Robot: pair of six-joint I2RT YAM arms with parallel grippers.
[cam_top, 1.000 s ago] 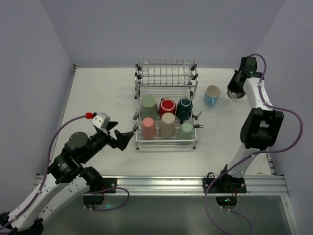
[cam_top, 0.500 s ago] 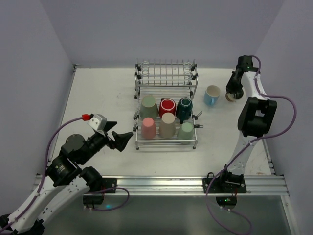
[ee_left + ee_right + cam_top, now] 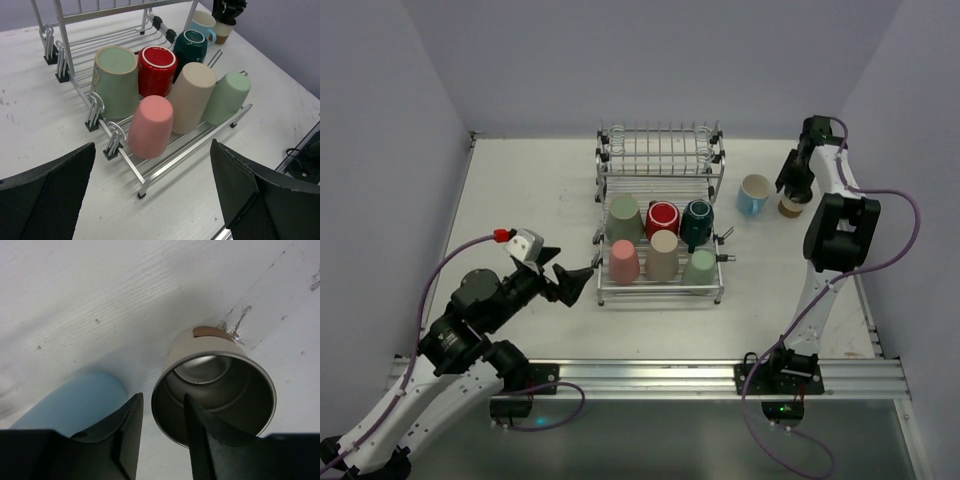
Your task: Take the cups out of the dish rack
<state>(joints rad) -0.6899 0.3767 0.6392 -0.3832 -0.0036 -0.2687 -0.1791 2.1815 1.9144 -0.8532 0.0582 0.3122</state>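
Observation:
The dish rack [image 3: 660,290] stands mid-table. Its lower tray holds the sage green [image 3: 623,215], red [image 3: 662,216], dark teal [image 3: 697,220], pink [image 3: 624,262], beige [image 3: 663,255] and mint green [image 3: 700,268] cups. The light blue cup [image 3: 754,194] stands on the table right of the rack. The tan-brown cup [image 3: 215,385] stands upright beside it. My right gripper [image 3: 794,185] is straight above that cup and slightly open [image 3: 161,397]. One finger is inside the rim and one outside, with a gap showing. My left gripper [image 3: 570,280] is wide open and empty, just left of the rack's near-left corner [image 3: 152,150].
The rack's upper shelf [image 3: 660,140] is bare wire with upright prongs. The right arm's links [image 3: 840,240] rise along the table's right side. The table's near edge and the aluminium rail [image 3: 720,375] lie behind my left gripper.
My right gripper has come down and toward the light blue cup with the tan-brown cup, which now stands on the table. The jaws have loosened. The left gripper has barely moved.

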